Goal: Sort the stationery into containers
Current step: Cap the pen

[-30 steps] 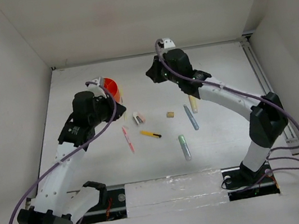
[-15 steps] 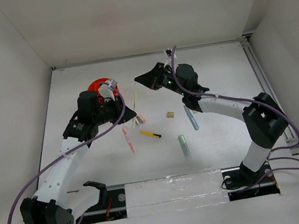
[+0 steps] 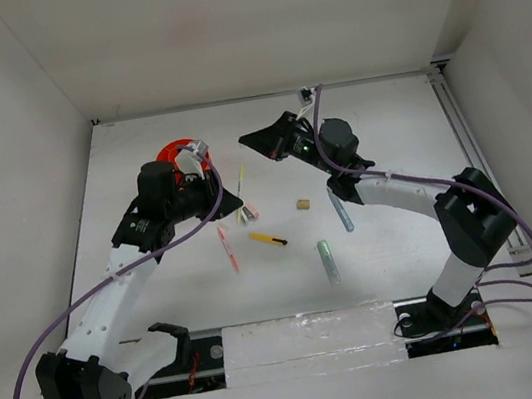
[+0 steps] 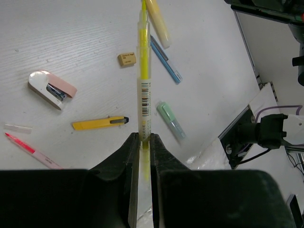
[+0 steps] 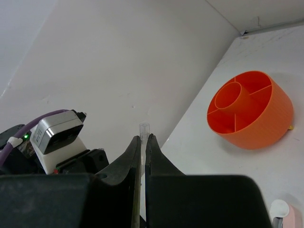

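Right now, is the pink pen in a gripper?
No, the pink pen lies loose on the table.

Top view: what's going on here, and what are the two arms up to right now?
The left gripper is shut on a yellow pen, holding it up off the table. The right gripper is shut on a thin clear piece; whether that is the pen's far end I cannot tell. The orange cup shows nothing in the compartments in view. The pink pen, yellow-black cutter, tan eraser and green marker lie on the table.
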Available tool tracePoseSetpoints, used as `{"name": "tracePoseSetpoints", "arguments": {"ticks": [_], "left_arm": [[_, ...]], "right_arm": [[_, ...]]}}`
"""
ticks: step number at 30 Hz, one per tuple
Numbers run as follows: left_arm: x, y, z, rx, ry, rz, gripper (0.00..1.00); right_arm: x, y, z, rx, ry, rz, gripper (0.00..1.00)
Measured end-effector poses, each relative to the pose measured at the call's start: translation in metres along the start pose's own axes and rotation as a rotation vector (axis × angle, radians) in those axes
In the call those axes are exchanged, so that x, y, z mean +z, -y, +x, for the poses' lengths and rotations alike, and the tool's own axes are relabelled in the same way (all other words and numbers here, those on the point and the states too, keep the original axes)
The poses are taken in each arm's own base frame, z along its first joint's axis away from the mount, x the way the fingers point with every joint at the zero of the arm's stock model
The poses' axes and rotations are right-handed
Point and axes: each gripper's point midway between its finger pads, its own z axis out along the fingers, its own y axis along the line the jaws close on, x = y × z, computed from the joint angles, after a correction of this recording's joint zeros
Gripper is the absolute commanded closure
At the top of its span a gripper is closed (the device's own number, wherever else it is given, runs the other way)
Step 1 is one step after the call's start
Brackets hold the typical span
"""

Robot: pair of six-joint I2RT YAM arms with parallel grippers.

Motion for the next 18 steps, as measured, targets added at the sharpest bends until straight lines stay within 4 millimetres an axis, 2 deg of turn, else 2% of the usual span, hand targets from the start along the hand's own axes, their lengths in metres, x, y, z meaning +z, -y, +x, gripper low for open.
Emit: {"name": "tracePoseSetpoints", "arguments": {"ticks": [6, 11, 18], "left_arm": [[-0.001, 0.0, -0.002, 0.003, 0.01, -0.007, 1.0], [-0.012, 0.003, -0.014, 0.003, 0.084, -0.032, 1.0], [-0.022, 0.007, -0.024, -0.003, 0.154, -0.05, 1.0]], "right_arm": [[-0.003, -0.003, 0.003, 0.02, 0.016, -0.026, 1.0], [-0.008, -0.001, 0.007, 0.07, 0.062, -0.07, 1.0], [-0.003, 0.002, 0.014, 0.14, 0.104, -0.114, 1.0]]}}
